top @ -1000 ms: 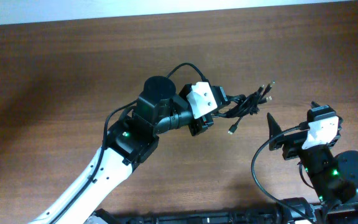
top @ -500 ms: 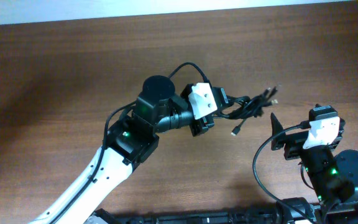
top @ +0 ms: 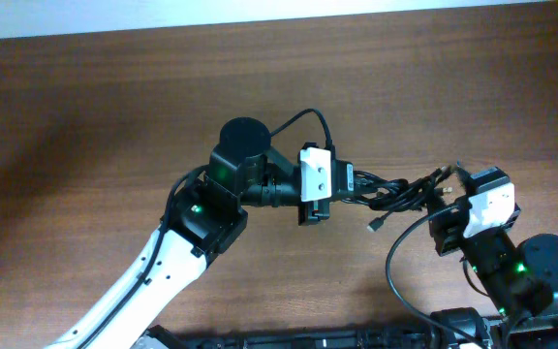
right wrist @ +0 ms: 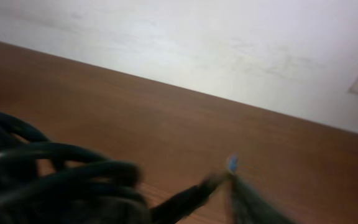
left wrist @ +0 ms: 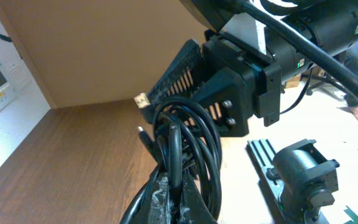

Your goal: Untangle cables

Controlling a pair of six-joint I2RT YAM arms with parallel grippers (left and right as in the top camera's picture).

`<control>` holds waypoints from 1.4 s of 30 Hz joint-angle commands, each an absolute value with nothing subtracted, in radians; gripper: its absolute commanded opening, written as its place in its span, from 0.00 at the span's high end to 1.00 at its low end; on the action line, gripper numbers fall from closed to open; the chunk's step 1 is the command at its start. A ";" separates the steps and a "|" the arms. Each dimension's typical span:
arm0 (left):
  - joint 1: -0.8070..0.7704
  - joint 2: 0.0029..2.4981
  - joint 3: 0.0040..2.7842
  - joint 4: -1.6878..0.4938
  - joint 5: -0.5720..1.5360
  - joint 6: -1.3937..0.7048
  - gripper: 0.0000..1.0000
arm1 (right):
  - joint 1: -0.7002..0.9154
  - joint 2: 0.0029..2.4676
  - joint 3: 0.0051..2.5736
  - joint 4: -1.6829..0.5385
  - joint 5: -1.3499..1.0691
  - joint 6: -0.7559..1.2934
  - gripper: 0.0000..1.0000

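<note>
- We see the cables (top: 395, 189) as glossy black cords; one plug end (left wrist: 142, 99) has a pale metallic tip.
- Under the cables, the table (top: 85, 116) is reddish-brown with fine, darker wood grain.
- Left of the cables, the left arm (top: 153, 262) is white low down and black nearer them, with a white block and a green light.
- Right of the cables, the right arm (top: 511, 262) is black, with a white block and a green light.
- Beyond the cables, a white strip (top: 260, 15) borders the table.
</note>
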State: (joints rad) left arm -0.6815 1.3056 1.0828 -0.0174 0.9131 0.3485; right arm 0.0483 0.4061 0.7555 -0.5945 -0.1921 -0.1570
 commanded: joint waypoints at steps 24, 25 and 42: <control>-0.685 1.310 1.084 -0.126 0.924 0.361 1.00 | 0.044 0.408 0.769 -0.445 -0.419 -0.178 0.96; -0.685 1.310 1.084 -0.131 0.924 0.361 1.00 | 0.044 0.408 0.769 -0.440 -0.419 -0.174 0.96; -0.720 1.310 1.084 -0.208 0.939 0.384 1.00 | 0.044 0.408 0.769 -0.391 -0.418 -0.114 0.83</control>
State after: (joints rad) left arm -0.7082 1.3056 1.0840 -0.1993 0.9203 0.3592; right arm 0.0483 0.4095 0.7536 -0.4099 -0.4099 -0.1349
